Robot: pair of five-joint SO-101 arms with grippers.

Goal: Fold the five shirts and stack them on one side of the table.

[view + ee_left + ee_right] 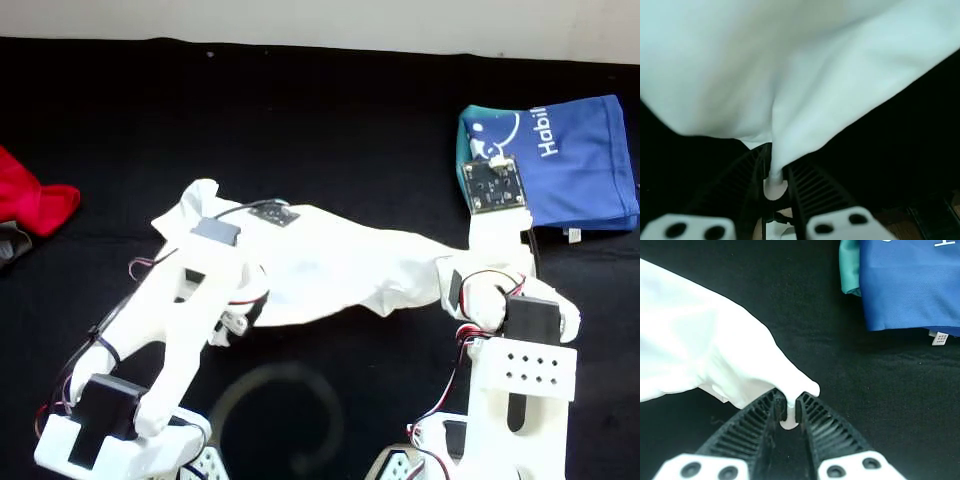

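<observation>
A white shirt (330, 265) hangs stretched between my two arms over the middle of the black table (330, 120). My left gripper (774, 172) is shut on a pinched fold of the white shirt (790, 70) at its left end. At the shirt's right end my right gripper (789, 410) is shut on a corner of the white cloth (705, 355). A folded blue shirt (575, 165) lies on a teal one (467, 130) at the back right of the table. The same blue shirt (910, 285) and a teal edge (850, 267) lie beyond my right gripper.
A crumpled red shirt (30, 200) sits at the table's left edge, with a dark grey item (10, 245) just below it. Open black tabletop stretches across the back and the front centre.
</observation>
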